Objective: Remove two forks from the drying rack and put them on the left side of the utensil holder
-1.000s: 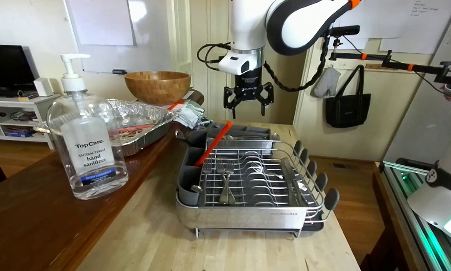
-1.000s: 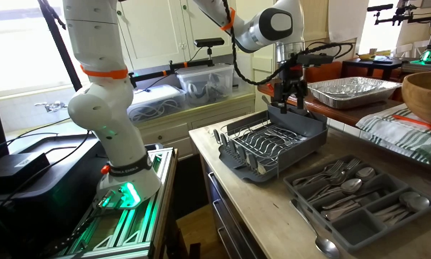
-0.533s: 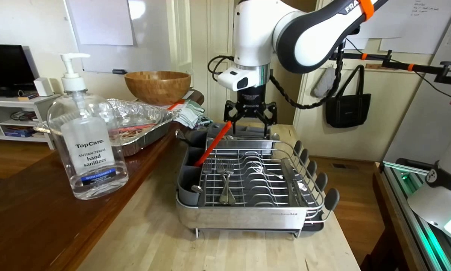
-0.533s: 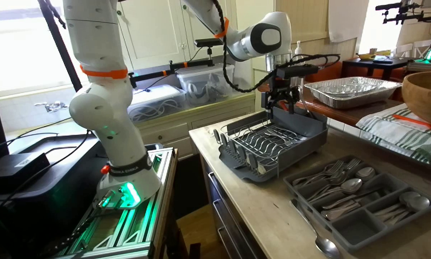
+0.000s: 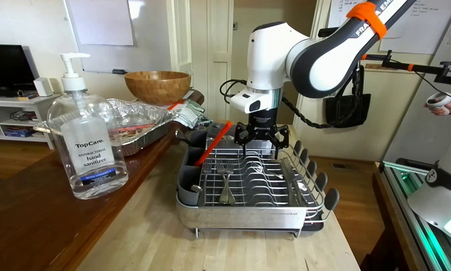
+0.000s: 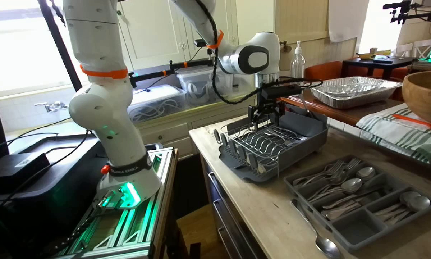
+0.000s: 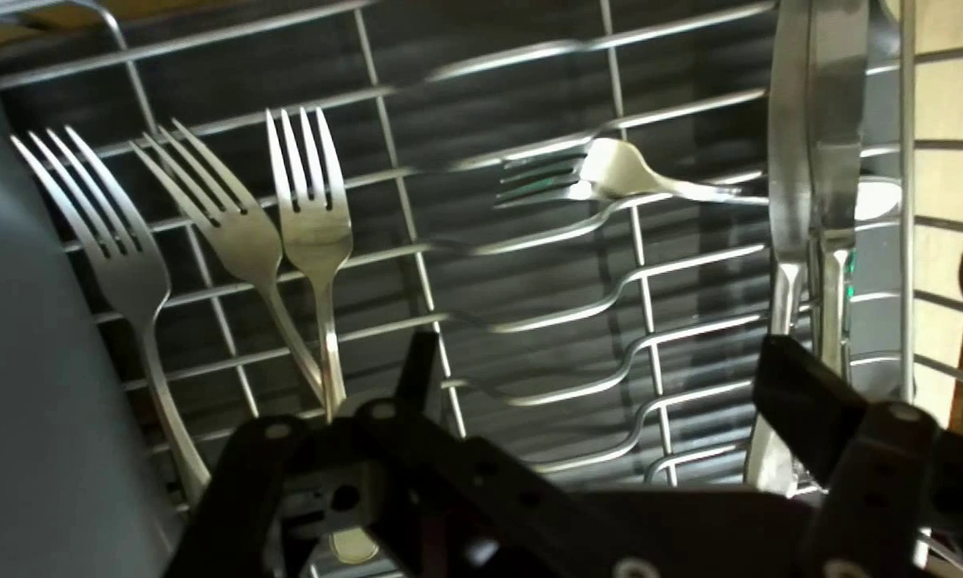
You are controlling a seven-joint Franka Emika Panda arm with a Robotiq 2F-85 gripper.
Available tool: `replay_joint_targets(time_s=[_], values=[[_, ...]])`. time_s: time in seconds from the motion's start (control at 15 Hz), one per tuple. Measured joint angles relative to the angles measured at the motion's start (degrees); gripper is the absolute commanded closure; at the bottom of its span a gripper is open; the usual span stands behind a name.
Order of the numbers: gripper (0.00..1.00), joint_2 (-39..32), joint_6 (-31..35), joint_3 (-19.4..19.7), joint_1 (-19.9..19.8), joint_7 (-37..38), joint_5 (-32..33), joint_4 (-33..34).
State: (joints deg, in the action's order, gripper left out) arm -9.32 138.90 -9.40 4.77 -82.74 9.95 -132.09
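The drying rack (image 5: pixel 244 218) stands on the wooden counter and also shows in an exterior view (image 6: pixel 301 148). Silvery forks lie on its wires: two with crossing handles (image 7: pixel 314 229) (image 7: pixel 244 241), one (image 7: pixel 132 281) beside the holder wall, and another (image 7: pixel 622 170) lying crosswise in the middle. The dark grey utensil holder (image 5: pixel 189 188) is along the rack's side; its wall shows in the wrist view (image 7: pixel 39 361). My gripper (image 5: pixel 260 153) is open and empty, pointing down above the rack's far part. Its fingertips (image 7: pixel 597 353) are apart from the forks and hide some handle ends.
Knives (image 7: pixel 793 160) lie along the rack's prong side. An orange-red handle (image 5: pixel 214 145) sticks up from the holder. A grey cutlery tray (image 6: pixel 359 228) and a loose spoon (image 6: pixel 326 246) are nearby. A sanitizer bottle (image 5: pixel 93 150), foil tray (image 6: pixel 352 93) and wooden bowl (image 6: pixel 423 93) stand around.
My gripper has moved down and across above the drying rack. It has stayed open. The forks and the rack have not moved.
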Motion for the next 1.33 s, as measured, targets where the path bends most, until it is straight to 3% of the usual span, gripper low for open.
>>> replay_joint_targets(time_s=[0.4,1.33], values=[[0.00,-2.04,-0.05,1.24,-2.35,-5.02,-1.10,1.35],[0.00,-8.64,-0.05,1.17,-2.91,-10.85,-1.72,6.23]])
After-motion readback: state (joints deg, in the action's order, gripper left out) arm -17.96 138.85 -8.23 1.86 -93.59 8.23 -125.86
